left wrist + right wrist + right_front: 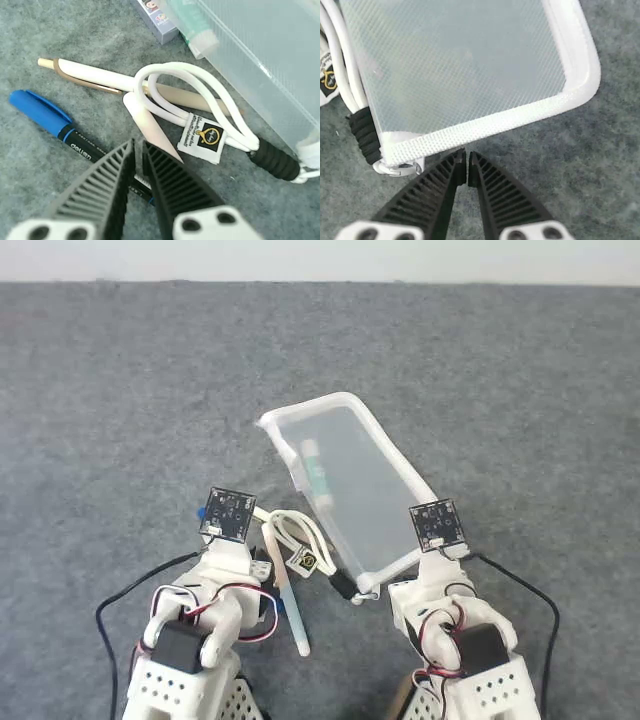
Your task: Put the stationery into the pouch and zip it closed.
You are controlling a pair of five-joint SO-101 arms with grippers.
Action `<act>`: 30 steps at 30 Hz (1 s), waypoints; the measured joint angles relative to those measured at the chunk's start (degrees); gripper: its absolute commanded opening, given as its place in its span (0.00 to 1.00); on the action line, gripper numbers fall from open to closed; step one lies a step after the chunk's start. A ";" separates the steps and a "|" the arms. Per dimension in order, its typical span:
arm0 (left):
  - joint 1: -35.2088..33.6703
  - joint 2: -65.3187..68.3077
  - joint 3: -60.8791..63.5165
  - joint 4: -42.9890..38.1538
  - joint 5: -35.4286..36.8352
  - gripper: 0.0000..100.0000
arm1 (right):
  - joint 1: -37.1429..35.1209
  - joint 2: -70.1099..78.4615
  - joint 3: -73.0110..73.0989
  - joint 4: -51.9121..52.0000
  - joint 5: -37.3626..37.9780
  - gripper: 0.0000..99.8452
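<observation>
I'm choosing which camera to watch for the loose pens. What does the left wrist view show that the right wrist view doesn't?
Left wrist view: the white pen, the blue pen, a small printed box and the left gripper. Right wrist view: the right gripper, just off the white woven edge of the pouch. Both: the pouch, its white cord loop and black stopper.

Side by side, the white printed left arm (190, 685) and right arm (490, 685) carry black servo motors (180, 646), looped red and white wires (240, 588) and trailing black cables (108, 615). Square black camera boards (228, 513) top each wrist. Their dark grey jaws are ribbed.
</observation>
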 measured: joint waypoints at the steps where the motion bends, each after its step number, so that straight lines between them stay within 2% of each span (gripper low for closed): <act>1: 0.00 0.00 0.00 0.00 0.00 0.02 | 0.00 0.00 0.00 0.00 0.00 0.01; 9: 0.00 0.00 0.00 0.00 0.00 0.02 | 0.00 0.00 0.00 0.00 0.00 0.01; 17: 0.00 0.00 0.00 0.00 0.00 0.02 | -5.27 0.00 0.00 0.00 0.00 0.01; 30: 0.00 0.00 0.00 0.00 0.00 0.02 | -5.54 -0.62 -3.34 2.11 0.00 0.01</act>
